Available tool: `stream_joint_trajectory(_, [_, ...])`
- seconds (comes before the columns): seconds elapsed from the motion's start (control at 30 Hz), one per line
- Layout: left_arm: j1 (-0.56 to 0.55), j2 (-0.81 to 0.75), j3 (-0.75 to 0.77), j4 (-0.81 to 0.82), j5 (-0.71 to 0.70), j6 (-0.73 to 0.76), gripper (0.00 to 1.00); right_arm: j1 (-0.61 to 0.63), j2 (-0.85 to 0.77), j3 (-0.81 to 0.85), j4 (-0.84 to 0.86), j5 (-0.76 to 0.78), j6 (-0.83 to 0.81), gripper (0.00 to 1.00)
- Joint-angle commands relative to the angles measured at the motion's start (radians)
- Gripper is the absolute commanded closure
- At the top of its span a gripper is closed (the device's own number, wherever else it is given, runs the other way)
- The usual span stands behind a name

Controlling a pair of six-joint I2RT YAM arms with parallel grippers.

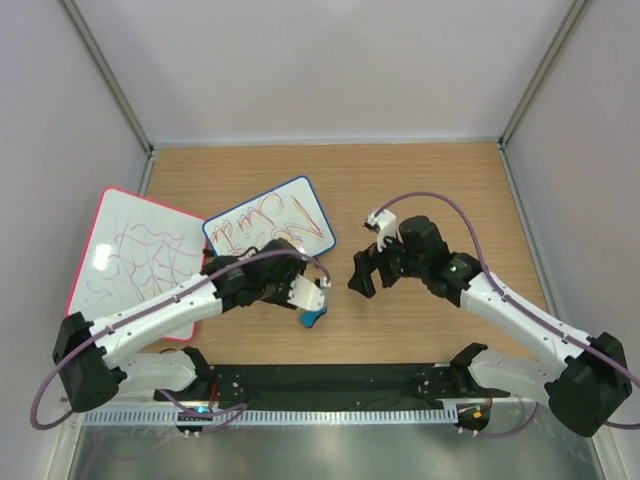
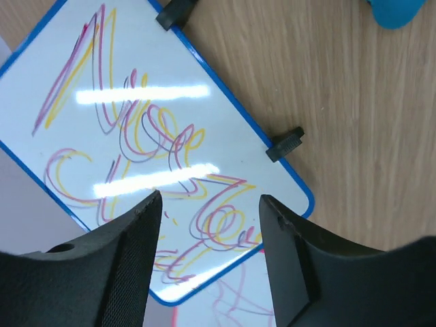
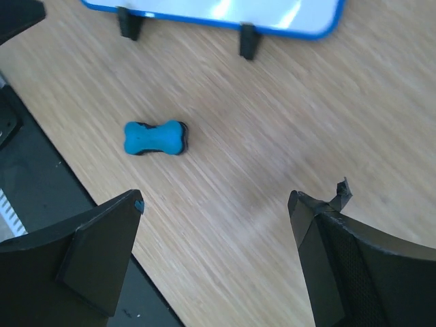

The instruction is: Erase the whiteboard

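One whiteboard [image 2: 170, 75] just beyond the left claw [image 2: 211, 201]

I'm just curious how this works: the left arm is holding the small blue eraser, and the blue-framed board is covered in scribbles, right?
Not quite. The blue eraser lies loose on the table, held by neither arm, as the right wrist view shows. The left gripper is open and empty. The blue-framed whiteboard is indeed covered in scribbles.
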State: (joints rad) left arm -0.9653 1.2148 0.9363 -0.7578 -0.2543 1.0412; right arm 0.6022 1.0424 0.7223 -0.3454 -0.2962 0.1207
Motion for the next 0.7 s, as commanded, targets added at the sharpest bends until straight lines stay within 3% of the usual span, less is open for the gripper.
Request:
stream_joint_trajectory(0.0, [0.1, -0.104, 0.07, -0.078, 0.107, -0.269, 0.38, 0.045, 0.04, 0.132, 0.054, -0.139, -0.243, 0.04])
stream_joint_trajectory(0.07, [0.184, -0.165, 0.091, -0.098, 0.18, -0.323, 0.32, 0.065, 0.076, 0.187, 0.02, -0.15, -0.321, 0.04])
stream_joint_trajectory(0.2, [0.428, -0.218, 0.151, -0.121, 0.294, -0.453, 0.3, 0.157, 0.182, 0.272, -0.067, -0.136, -0.518, 0.04])
stream_joint_trajectory(0.3, [0.522, -0.241, 0.151, -0.109, 0.342, -0.506, 0.28, 0.223, 0.28, 0.328, -0.142, -0.127, -0.642, 0.04])
stream_joint_trajectory(0.6, [0.862, -0.157, 0.255, -0.011, 0.596, -0.641, 0.22, 0.295, 0.419, 0.361, -0.188, -0.182, -0.883, 0.05])
stream_joint_trajectory(0.63, [1.002, -0.103, 0.304, 0.009, 0.736, -0.691, 0.22, 0.295, 0.426, 0.364, -0.193, -0.195, -0.901, 0.05])
stream_joint_trajectory(0.67, [1.072, -0.074, 0.326, 0.017, 0.819, -0.72, 0.22, 0.295, 0.433, 0.365, -0.195, -0.198, -0.911, 0.04])
